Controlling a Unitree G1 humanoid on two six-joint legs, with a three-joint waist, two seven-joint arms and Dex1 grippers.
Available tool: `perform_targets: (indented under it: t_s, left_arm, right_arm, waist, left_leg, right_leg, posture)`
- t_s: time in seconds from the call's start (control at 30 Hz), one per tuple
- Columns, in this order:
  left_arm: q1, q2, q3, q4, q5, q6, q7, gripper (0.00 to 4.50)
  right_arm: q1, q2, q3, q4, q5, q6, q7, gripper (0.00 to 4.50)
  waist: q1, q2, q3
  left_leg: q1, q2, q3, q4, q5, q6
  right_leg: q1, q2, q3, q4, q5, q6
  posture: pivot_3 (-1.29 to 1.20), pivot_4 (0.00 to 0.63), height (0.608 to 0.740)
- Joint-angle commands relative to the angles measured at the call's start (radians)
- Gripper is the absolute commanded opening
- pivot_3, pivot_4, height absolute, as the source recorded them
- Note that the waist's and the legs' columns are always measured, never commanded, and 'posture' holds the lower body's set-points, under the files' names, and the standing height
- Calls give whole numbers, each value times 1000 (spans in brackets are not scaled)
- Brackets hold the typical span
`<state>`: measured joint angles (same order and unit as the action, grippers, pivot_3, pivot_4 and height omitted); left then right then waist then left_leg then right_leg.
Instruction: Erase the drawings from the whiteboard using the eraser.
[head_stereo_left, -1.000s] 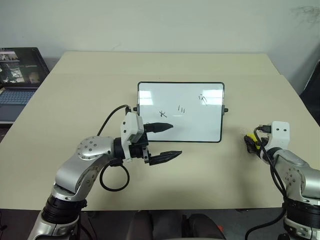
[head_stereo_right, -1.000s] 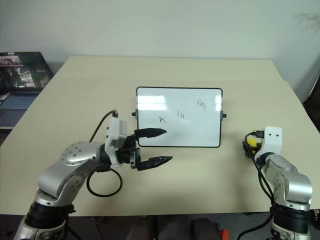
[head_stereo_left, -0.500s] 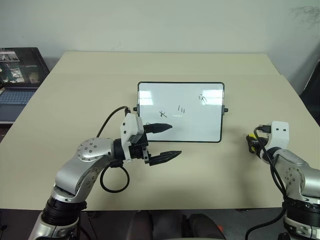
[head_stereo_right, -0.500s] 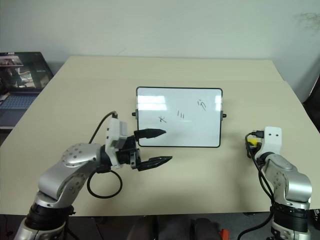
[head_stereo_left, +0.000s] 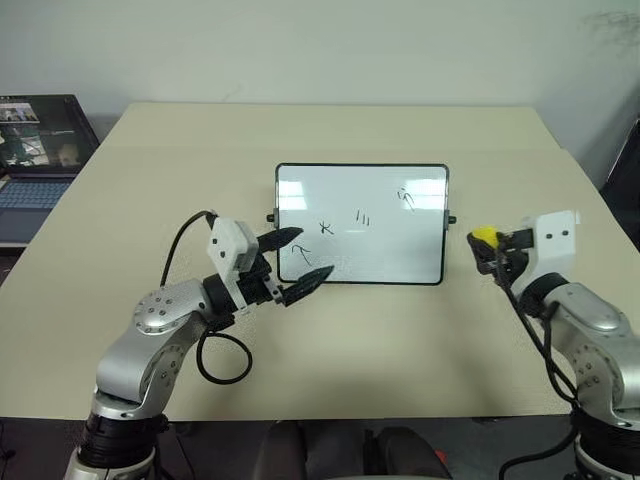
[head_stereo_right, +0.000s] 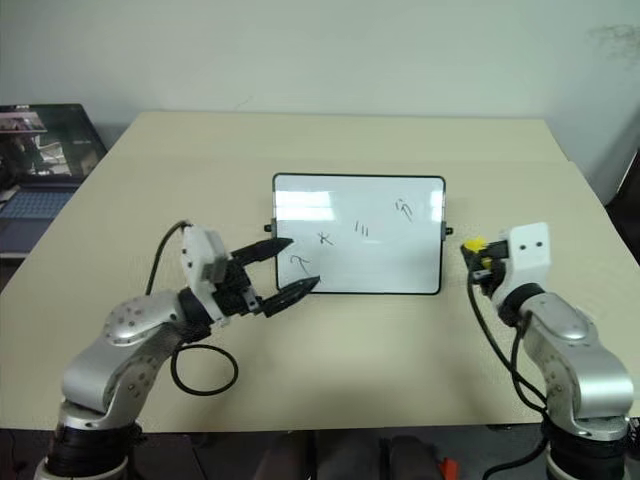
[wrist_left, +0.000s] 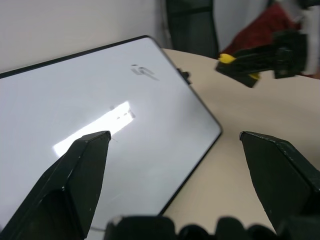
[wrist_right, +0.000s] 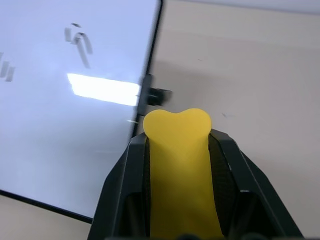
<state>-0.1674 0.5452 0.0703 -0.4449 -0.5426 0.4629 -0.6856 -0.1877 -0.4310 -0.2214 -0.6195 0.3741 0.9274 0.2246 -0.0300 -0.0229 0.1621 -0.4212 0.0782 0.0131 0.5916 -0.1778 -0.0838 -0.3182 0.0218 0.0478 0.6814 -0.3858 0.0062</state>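
Your right gripper (head_stereo_left: 484, 243) pinching the eraser (wrist_right: 178, 170) beside the whiteboard (head_stereo_left: 400, 260), your left gripper (head_stereo_left: 298, 262) spread wide, drawings (head_stereo_left: 364, 218) unwiped.

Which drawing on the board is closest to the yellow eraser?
The squiggle in the whiteboard's corner, on the eraser's side; the others sit further left.

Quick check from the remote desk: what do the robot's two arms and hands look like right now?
Both arms are silver-grey metal with rounded joints and black cable loops. Each wrist carries a white camera block. The left hand and right hand each have two black tapered fingers.
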Motion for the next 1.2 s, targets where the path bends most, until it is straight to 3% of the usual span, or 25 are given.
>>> perform_targets:
  t_s: [0.03,0.3,0.7,1.2]
  left_arm:
    - [36,-16,49,-38,24,-40,54,4500]
    - [138,-10,87,-135,4,-25,99,4500]
    - [52,49,73,-149,-31,-8,40,4500]
    - [-4,49,17,-101,12,-28,-5,4500]
  right_arm:
    - [-42,-16,68,-44,-32,-79,17,1213]
    - [-122,-3,194,49,-103,-233,53,1212]
    - [-299,38,291,344,-238,-480,83,1210]
    - [-487,97,294,755,-373,-751,43,1210]
  waist:
    - [0,0,0]
    - [1,-1,1]
    - [1,-2,1]
    - [1,-2,2]
  left_leg:
    - [0,0,0,0,0,0]
    - [0,1,-1,0,0,0]
    - [0,0,0,0,0,0]
    - [0,1,0,0,1,-2]
  right_leg:
    - [0,0,0,0,0,0]
    - [0,0,-1,0,0,-1]
    - [0,0,0,0,1,-2]
    - [0,0,-1,0,1,-2]
  posture:
    - [0,150,740]
    - [0,150,740]
    - [0,150,740]
    - [0,150,740]
